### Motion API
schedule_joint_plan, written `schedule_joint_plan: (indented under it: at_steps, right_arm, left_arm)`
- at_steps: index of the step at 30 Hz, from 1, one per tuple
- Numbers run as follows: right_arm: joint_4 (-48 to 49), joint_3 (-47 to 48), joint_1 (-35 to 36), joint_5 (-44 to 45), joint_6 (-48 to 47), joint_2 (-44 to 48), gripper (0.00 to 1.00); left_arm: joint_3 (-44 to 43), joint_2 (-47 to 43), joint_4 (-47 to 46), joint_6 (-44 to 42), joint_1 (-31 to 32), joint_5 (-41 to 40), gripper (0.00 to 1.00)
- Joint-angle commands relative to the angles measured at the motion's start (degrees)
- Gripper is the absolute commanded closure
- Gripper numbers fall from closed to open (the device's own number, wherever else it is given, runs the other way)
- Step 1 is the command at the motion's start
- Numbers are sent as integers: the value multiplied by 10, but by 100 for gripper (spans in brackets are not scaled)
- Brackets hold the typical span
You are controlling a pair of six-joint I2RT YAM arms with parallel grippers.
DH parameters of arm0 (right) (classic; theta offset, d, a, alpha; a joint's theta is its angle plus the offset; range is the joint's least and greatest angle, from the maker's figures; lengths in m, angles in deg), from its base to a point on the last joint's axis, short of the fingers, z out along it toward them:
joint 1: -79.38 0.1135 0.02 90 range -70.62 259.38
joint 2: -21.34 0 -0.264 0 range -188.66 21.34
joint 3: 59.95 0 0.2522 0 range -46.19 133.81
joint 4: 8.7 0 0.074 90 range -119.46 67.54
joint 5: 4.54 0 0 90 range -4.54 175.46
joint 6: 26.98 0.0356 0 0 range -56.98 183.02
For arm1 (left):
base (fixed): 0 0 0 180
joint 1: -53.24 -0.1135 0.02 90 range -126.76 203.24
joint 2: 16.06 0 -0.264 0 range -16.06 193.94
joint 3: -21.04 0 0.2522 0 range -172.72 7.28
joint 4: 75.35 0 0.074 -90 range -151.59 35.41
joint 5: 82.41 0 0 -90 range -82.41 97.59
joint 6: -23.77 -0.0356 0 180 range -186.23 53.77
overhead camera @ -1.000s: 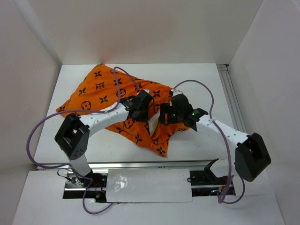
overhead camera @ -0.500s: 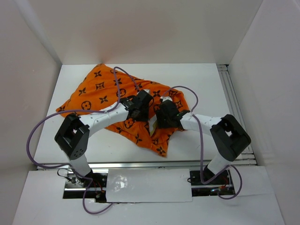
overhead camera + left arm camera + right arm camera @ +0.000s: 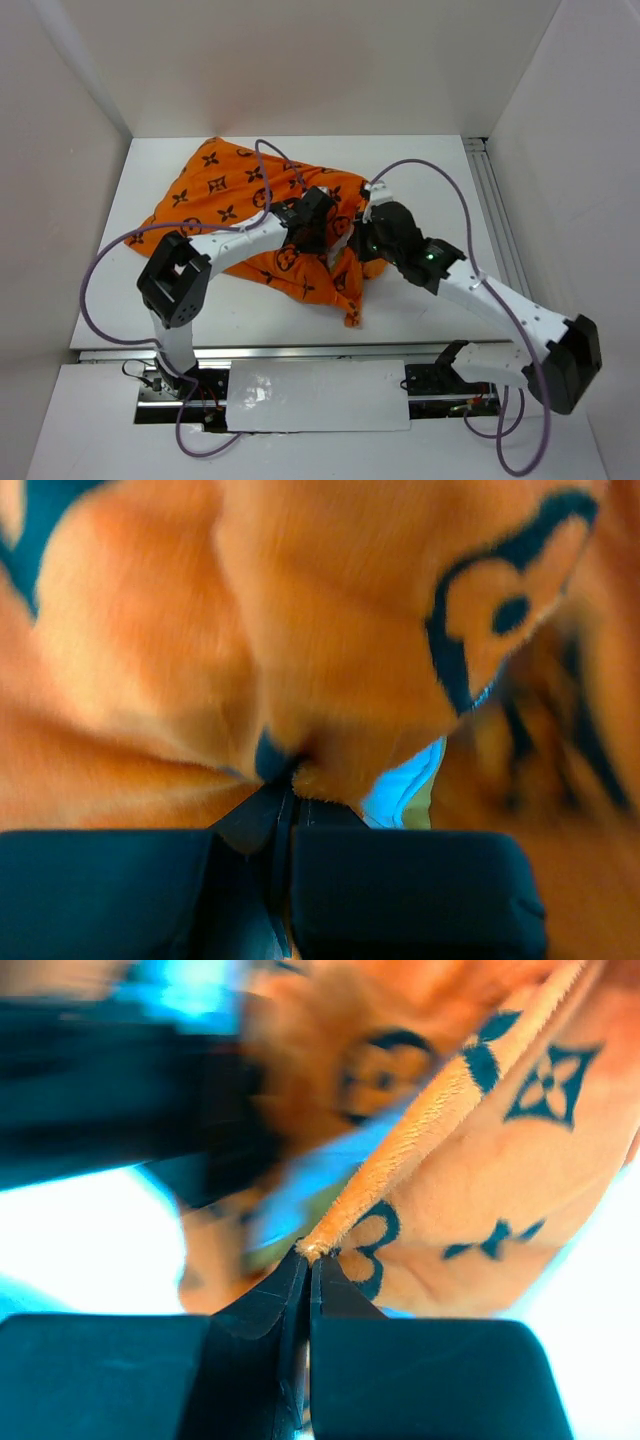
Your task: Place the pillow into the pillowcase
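Note:
The orange pillowcase (image 3: 225,200) with dark brown motifs lies bunched in the middle of the white table. My left gripper (image 3: 318,218) sits on its right part, shut on a fold of the orange fabric (image 3: 300,765). My right gripper (image 3: 366,238) is just right of it, shut on the pillowcase's fuzzy hem (image 3: 318,1247). A sliver of the pillow (image 3: 405,785), white with a pale yellow seam, shows behind the left gripper's fold, and a blurred pale strip of it (image 3: 310,1175) beyond the hem. From above the pillow is mostly hidden by the case, with a white sliver showing between the grippers.
A metal rail (image 3: 497,215) runs along the table's right side. White walls close in the back and both sides. Purple cables (image 3: 440,195) loop over both arms. The table's front edge (image 3: 300,350) lies just before the arm bases.
My right gripper went from open to shut on the pillowcase's hem and its arm stretched out to the right. The left arm and the case shifted slightly right and back.

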Motion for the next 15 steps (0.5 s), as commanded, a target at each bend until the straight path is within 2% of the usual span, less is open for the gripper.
schedule_joint_plan:
  at_steps: [1, 3, 9, 13, 14, 15]
  right_arm:
    - [23, 55, -3, -124, -31, 90, 100]
    - [34, 74, -10, -167, -31, 110, 100]
    - [57, 120, -37, -217, -52, 117, 100]
    - [42, 125, -49, -155, -58, 112, 100]
    - [42, 106, -55, -143, -58, 112, 100]
    - [35, 99, -63, -133, -52, 104, 100]
  left_arm:
    - [-43, 74, -26, 1, 1, 25, 100]
    - [-58, 93, -26, 1, 1, 40, 100]
    - [-72, 116, -37, 26, 1, 48, 100]
    - [-96, 92, -37, 9, 6, 101, 99]
    - [-90, 75, -37, 3, 6, 101, 80]
    - [-85, 54, -37, 3, 12, 89, 67]
